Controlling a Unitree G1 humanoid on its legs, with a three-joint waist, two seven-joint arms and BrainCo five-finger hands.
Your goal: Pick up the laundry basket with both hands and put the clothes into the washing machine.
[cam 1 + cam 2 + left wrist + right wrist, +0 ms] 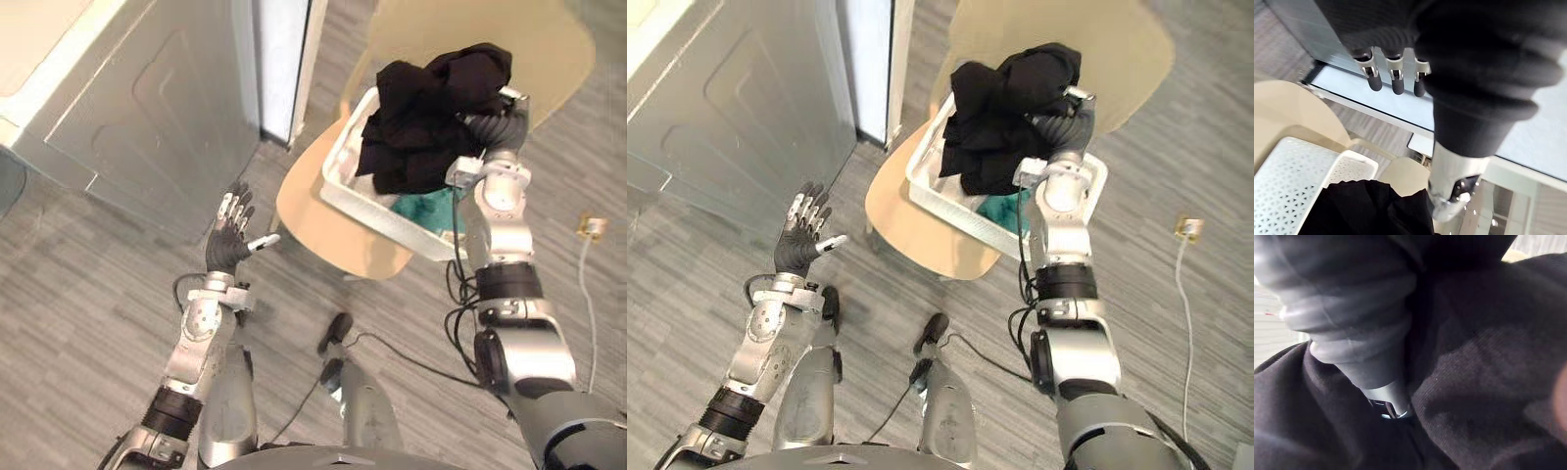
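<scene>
My right robot hand point(495, 127) is buried in the black clothes point(431, 108) heaped in the basket point(367, 211) on the chair point(313, 211), and it grips them. My left robot hand point(232, 240) hovers open, likely free for the basket's rim.

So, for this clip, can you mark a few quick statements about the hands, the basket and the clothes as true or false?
1. The left hand is open and holds nothing. True.
2. The white basket stands on the floor. False: it rests on a beige chair.
3. The right hand is in among the black clothes at the basket. True.
4. Both hands are on the basket. False: the left hand is raised well apart from it.
5. A green garment lies in the basket below the black clothes. True.
</scene>
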